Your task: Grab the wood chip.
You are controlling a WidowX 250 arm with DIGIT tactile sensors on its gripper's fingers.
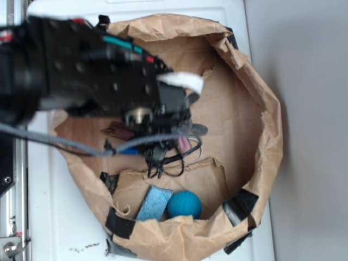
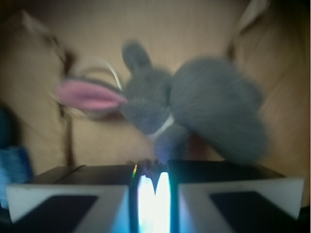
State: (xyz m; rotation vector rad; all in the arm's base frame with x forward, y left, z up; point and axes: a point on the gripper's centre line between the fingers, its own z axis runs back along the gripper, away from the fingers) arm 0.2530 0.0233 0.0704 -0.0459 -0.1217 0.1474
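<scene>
A: Brown paper (image 1: 263, 125) is seen lining the tub on the white bench (image 1: 54, 217). Where is the chip (image 1: 116, 130) placed?

B: A dark brown sliver is made out on the tub floor in the exterior view, half covered by the arm (image 1: 81, 65). It is taken to be the chip, though blur leaves that uncertain. In the wrist view it is not clearly shown.

A: What could go wrong from here?

B: The rabbit (image 2: 194, 111) could be taken instead. It fills the wrist view just ahead of the fingers, with its pink ear (image 2: 90, 95) close by, so a forward push would be met by plush rather than wood. A torn paper flap could also be mistaken for the chip, since both are brown and flat. A thin sliver lying flat could be slid along the floor or snapped if it is pressed from above. The ball (image 1: 184, 204) and the blue block (image 1: 153, 203) lie well apart and are judged no hazard.

A: And the end effector (image 2: 153, 167)?

B: Its fingers are drawn nearly together, with only a narrow bright slit left between them. Something dark and ragged is glimpsed at the tips, but whether anything is pinched there cannot be told.
</scene>
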